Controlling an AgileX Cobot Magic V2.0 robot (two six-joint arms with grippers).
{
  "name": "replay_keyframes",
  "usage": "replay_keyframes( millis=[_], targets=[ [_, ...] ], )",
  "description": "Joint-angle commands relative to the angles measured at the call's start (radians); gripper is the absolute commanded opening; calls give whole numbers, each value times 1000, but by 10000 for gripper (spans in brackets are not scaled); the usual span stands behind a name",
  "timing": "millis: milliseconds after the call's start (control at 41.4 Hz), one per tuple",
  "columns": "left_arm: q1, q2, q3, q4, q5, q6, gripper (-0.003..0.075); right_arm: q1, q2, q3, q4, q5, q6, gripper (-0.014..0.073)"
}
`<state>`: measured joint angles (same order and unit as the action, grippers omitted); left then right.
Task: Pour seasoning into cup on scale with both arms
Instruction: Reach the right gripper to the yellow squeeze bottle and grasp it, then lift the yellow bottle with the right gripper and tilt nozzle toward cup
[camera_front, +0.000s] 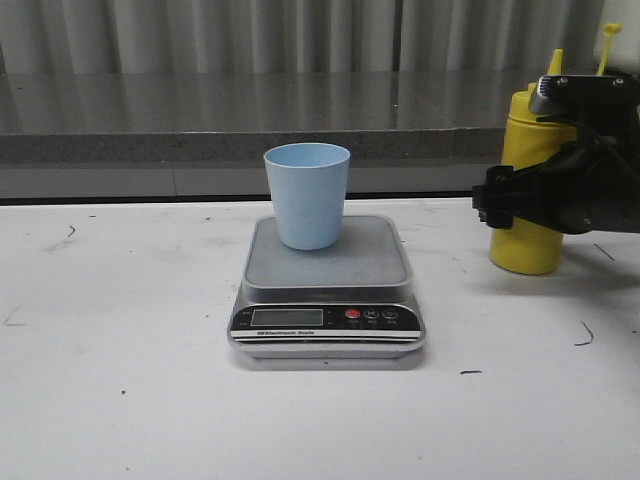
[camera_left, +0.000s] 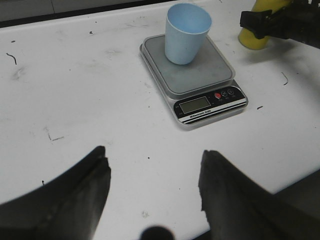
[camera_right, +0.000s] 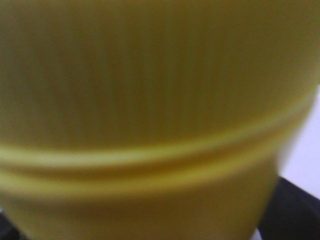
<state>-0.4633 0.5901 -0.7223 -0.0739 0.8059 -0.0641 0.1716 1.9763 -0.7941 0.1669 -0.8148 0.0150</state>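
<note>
table (camera_front: 120, 400) white, scuffed, everything sits on it. scale (camera_front: 326, 262) centre, display facing me, cup (camera_front: 307, 195) upright on the back half of the platform, mouth open and looks empty from my left wrist cam

seasoning bottle (camera_front: 528, 185) upright on the table at my right, well apart from the scale, nozzle up, small cap hanging off its tether beside the tip. my right gripper (camera_front: 492, 210) is around the bottle body at mid height; right wrist cam is all yellow, so the bottle is deep between the fingers. can't tell from these views if the fingers are clamped on it or just bracketing it

my left gripper (camera_left: 152, 195) is part open, holding nothing, hovering over bare table near the front edge, well apart from the scale

step in hand as I judge it: secure the bottle. notes:
- squeeze bottle, so grip firm but don't crush
- lift straight up, carry clear above the cup rim
- tip slowly, nozzle over the cup mouth
- left steadies the cup low on its wall if needed, pressing down would skew the reading
</note>
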Motion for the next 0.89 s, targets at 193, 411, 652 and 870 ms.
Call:
replay_keyframes(
  millis=[193,411,652,870],
  targets=[
    [0,2,-28,-13,-68,0,397,3,-38,-39,6,-84,2,391],
    [0,2,-28,-13,-68,0,396,3,-156,-39,-7,75,-55,361],
    [0,2,-28,-13,-68,0,376,3,-382,-39,-50,308,-351,361],
    [0,2,-28,-13,-68,0,333,20,-531,-87,-98,582,-686,361]
  ],
)
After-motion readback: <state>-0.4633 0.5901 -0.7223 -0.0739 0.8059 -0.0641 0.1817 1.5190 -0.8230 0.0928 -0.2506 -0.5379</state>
